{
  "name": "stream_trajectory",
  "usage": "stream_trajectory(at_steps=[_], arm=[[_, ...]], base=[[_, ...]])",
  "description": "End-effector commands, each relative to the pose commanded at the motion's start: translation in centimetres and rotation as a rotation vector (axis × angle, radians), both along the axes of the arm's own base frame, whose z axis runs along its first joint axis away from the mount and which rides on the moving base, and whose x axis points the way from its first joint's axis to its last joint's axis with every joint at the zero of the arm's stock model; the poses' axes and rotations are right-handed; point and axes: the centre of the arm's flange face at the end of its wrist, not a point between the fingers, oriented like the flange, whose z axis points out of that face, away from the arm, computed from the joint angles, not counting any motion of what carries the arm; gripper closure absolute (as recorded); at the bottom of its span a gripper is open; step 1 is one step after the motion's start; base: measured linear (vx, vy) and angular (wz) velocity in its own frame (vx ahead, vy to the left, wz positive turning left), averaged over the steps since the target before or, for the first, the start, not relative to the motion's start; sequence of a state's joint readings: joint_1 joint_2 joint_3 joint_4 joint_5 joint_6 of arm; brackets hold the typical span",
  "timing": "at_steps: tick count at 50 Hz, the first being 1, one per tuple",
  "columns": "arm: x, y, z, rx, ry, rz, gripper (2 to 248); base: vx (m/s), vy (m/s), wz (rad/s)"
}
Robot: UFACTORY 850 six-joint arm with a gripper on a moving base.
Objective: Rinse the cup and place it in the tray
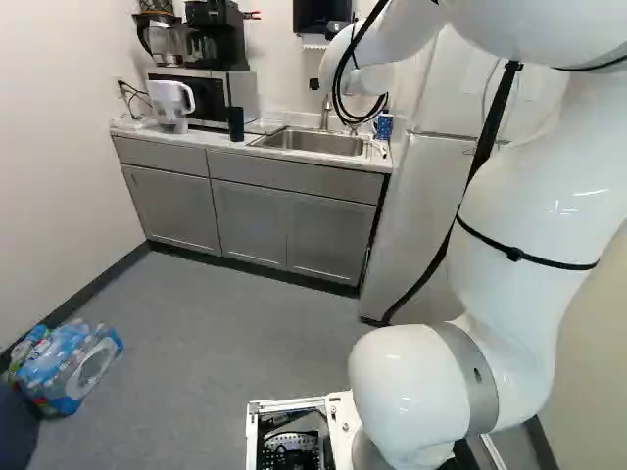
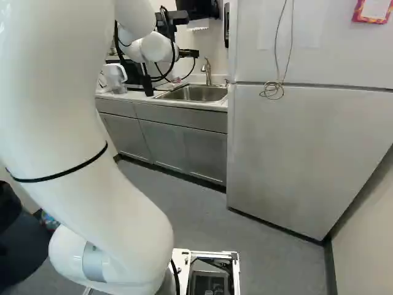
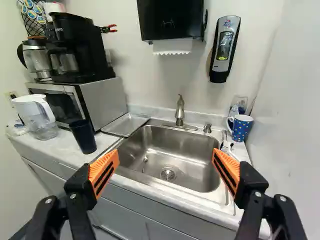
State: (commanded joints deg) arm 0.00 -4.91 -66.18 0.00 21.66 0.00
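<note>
Part of my gripper shows at the arm's far end in the right base view, over the counter. In the wrist view the gripper is open wide, nothing between its orange pads, facing the steel sink. A dark cup stands upright on the counter beside the microwave, well apart from the fingers. The shallow metal tray lies between that cup and the sink's back corner. A blue dotted mug stands on the sink's other side. The faucet rises behind the basin.
A white pitcher stands beside the microwave, which carries a coffee maker. A paper towel dispenser and soap dispenser hang above. The fridge flanks the counter. Wrapped bottles lie on the floor.
</note>
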Motion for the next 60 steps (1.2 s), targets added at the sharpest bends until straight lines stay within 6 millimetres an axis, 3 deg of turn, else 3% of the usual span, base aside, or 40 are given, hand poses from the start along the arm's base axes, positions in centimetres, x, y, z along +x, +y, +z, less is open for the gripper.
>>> stream_trajectory(at_steps=[28, 60], arm=[[0.00, 0.00, 0.00, 0.000, 0.000, 0.000, 3], [0.00, 0.00, 0.00, 0.000, 0.000, 0.000, 3]], base=[[0.063, 0.001, -0.006], [0.069, 0.025, 0.112]])
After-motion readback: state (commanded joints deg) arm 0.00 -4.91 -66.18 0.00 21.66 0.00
